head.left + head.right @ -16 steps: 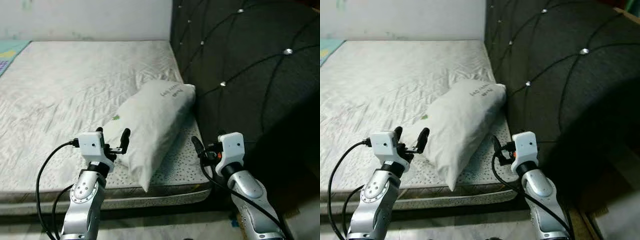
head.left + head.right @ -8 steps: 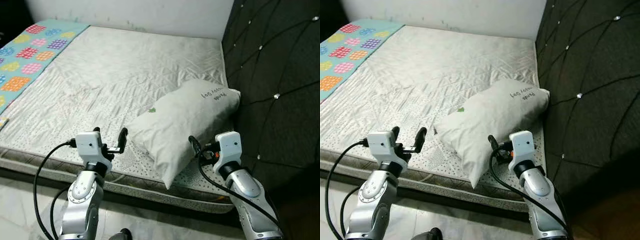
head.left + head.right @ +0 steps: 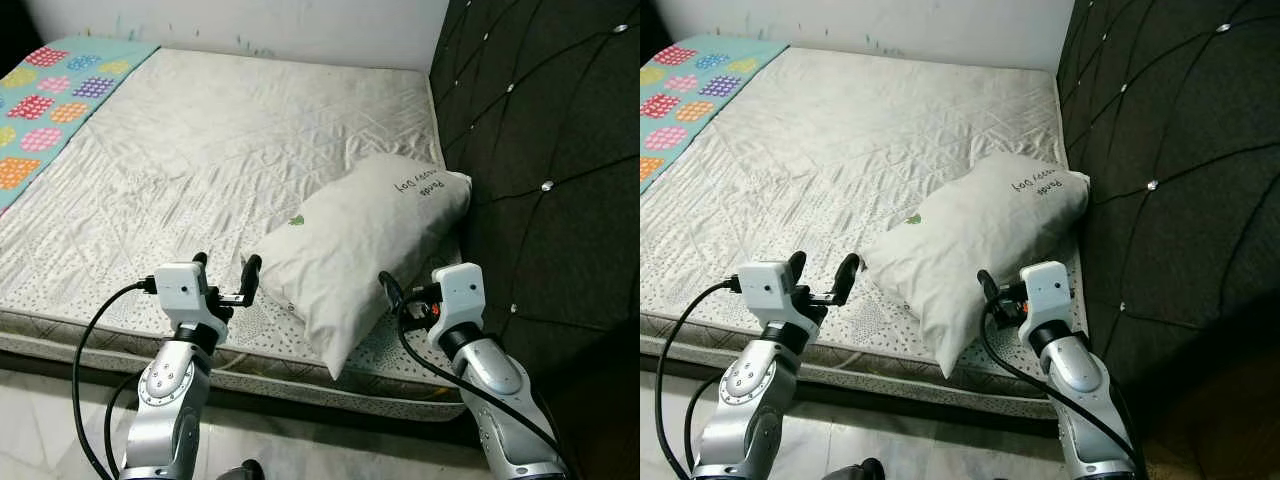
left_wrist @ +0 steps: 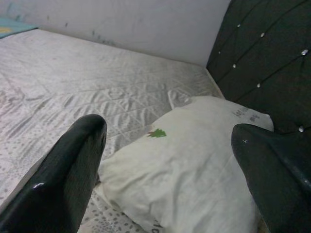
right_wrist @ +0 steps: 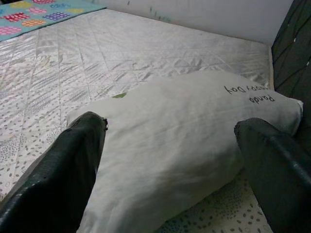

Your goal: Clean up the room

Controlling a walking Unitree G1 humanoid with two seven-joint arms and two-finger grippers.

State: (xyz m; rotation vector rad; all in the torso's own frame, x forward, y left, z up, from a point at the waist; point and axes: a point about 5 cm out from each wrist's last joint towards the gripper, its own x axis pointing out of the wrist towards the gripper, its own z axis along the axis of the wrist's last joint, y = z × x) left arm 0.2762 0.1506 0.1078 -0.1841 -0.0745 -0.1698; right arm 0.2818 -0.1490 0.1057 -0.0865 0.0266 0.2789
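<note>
Both arms raised over the near edge of the mattress (image 3: 200,150), neither one holding anything.

Left gripper (image 3: 226,272) hovering above the mattress's front border, fingers (image 4: 63,179) spread wide apart, nothing between them. Just beyond and to the right of its fingertips, lying on the mattress: the white pillow (image 3: 365,245), its nearest corner close to the gripper's inner finger but not touching. Small green mark (image 4: 157,133) showing on the pillow's upper face, straight ahead of this gripper.

Right gripper (image 3: 988,290) hanging at the pillow's near end, fingers (image 5: 58,179) likewise standing far apart and clamping nothing. Pillow stretching away directly ahead of this gripper, between the lines of the two fingers; black handwritten lettering (image 5: 249,93) sitting at the far end. Whether the fingertips are brushing the pillowcase cannot be told.

Pillow lying slantwise, its low corner hanging toward the mattress's front edge between the two grippers, its far end pressing up to the dark tufted headboard (image 3: 540,110), which is rising to the right of the right gripper. Beyond both grippers, quilted mattress surface running back to a pale wall (image 3: 250,20). Far off to the left of the left gripper, a teal blanket with coloured squares (image 3: 45,100) covering the far side of the bed. Black cables (image 3: 90,350) looping down from each wrist along the silver arms. Light tiled floor (image 3: 40,400) showing below the bed's edge, under the left arm.
</note>
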